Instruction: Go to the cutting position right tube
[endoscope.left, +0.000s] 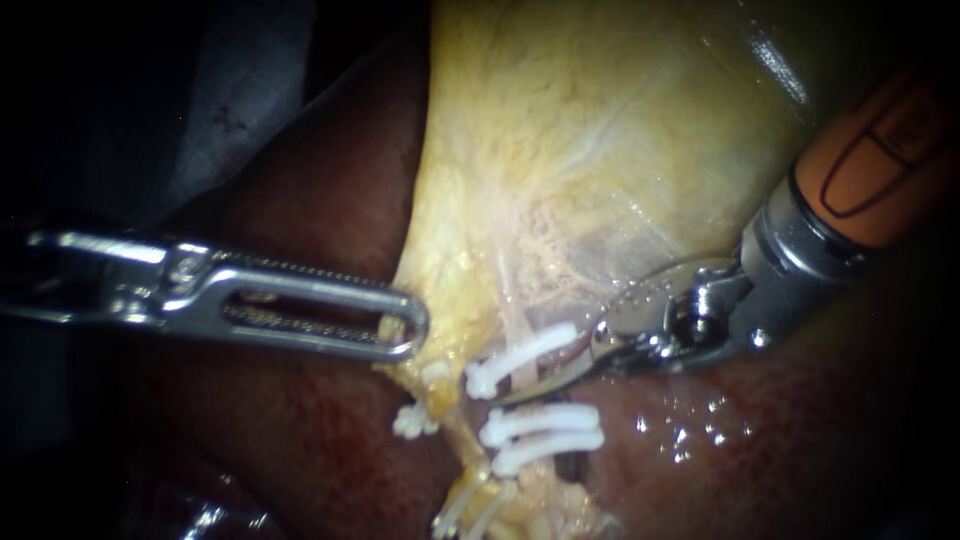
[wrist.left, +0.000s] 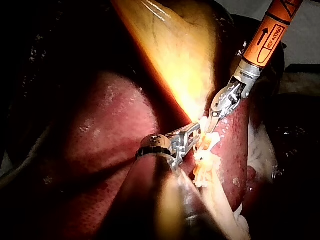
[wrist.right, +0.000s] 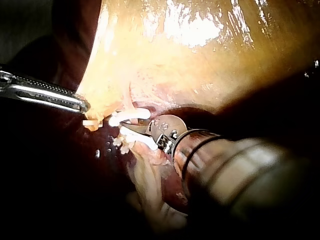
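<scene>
Endoscope view: your left instrument (endoscope.left: 405, 325) has its claw clamped on the gallbladder (endoscope.left: 560, 150) edge. Your right instrument (endoscope.left: 520, 392), claw together, reaches the right tube (endoscope.left: 512, 325) between white clips (endoscope.left: 540, 425). Left wrist view: open liver (wrist.left: 100, 130) lies alongside both instruments. Right wrist view: the tip sits in the narrow gap between the clips.

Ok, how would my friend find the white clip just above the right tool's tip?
Start at the big yellow gallbladder; follow it down to its narrow end, where white clips cross a tube. Yours is the top clip, slanted and alone just above the right tool's tip; the two lower clips lie stacked together beneath that tip.
</scene>
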